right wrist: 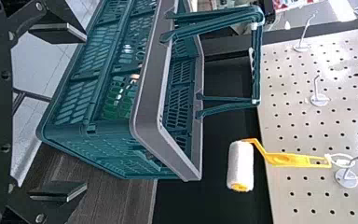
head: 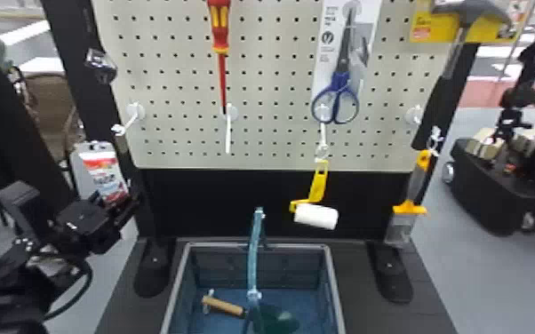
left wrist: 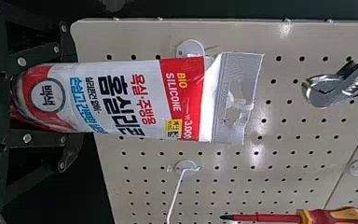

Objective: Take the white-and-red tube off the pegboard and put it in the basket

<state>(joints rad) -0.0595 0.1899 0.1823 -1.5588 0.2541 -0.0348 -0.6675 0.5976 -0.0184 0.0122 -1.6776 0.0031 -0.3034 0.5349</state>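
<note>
At left, the left gripper (head: 115, 205) clamps the white-and-red tube (head: 103, 174) by its lower end, in front of the pegboard (head: 182, 153); its wrist view adds the adjustable wrench's head (left wrist: 324, 91). Mid-view, the head camera looks into the basket (head: 333, 275), at a wooden handle (head: 224, 306); the right wrist view gives its latticed outside, before the right gripper's (right wrist: 81, 112) wide-parted fingers.

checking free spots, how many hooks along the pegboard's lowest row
4 hooks: one at far left, one under the screwdriver, one holding the roller, one at far right above the scraper. Others may be hidden.
</note>
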